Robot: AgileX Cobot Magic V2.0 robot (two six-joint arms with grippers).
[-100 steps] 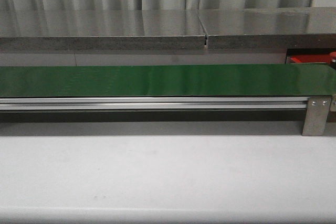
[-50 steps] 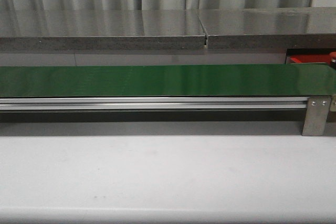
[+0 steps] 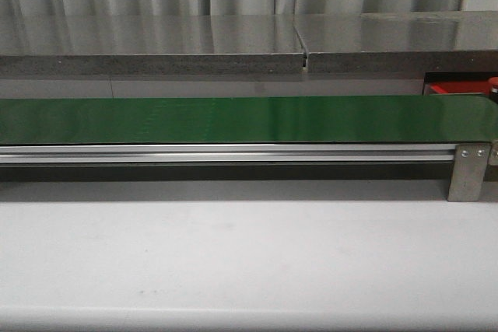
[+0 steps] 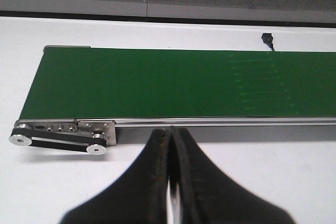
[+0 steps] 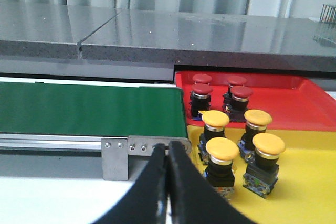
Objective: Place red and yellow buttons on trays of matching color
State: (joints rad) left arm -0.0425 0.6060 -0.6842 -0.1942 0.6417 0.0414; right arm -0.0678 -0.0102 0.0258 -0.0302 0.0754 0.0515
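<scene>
No button lies on the green conveyor belt in any view. In the right wrist view, several red buttons stand on the red tray. Several yellow buttons stand on the yellow tray in front of it, just past the belt's right end. My right gripper is shut and holds nothing, and it hovers near the belt's end bracket beside the yellow tray. My left gripper is shut and holds nothing, in front of the belt's left end. Neither gripper shows in the front view.
A metal bracket carries the belt's right end, and a pulley drive sits at its left end. A grey stone ledge runs behind the belt. A white table lies in front. A corner of the red tray shows at the far right.
</scene>
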